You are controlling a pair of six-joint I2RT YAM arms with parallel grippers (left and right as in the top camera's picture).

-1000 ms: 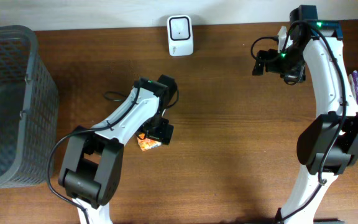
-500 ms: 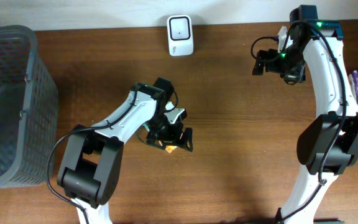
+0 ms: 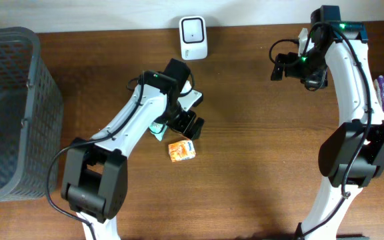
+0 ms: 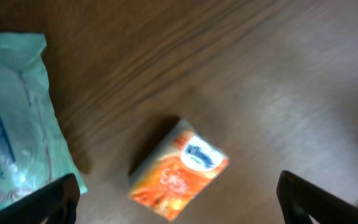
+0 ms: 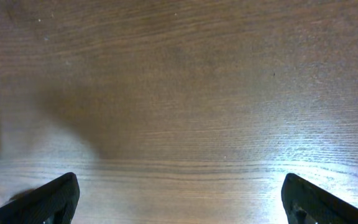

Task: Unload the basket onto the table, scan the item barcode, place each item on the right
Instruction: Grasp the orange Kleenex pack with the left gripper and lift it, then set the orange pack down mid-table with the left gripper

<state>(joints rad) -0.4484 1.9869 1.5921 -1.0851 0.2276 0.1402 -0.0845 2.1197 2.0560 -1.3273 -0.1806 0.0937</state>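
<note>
Left end effector: jaws wide, holding nothing, above the counter.
Orange tissue pack: flat on the counter, just nearward of that end effector, untouched, right of a green packet.
Right end effector: jaws wide, empty, far right.

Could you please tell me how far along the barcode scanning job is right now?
Done: nothing visible yet; the orange tissue pack lies ungrasped, well short of the white scanner. In hand: the left gripper hangs open above that pack, with a green pack beside it. The right gripper is open and empty. Left: grasp the pack and present its barcode to the scanner.
</note>
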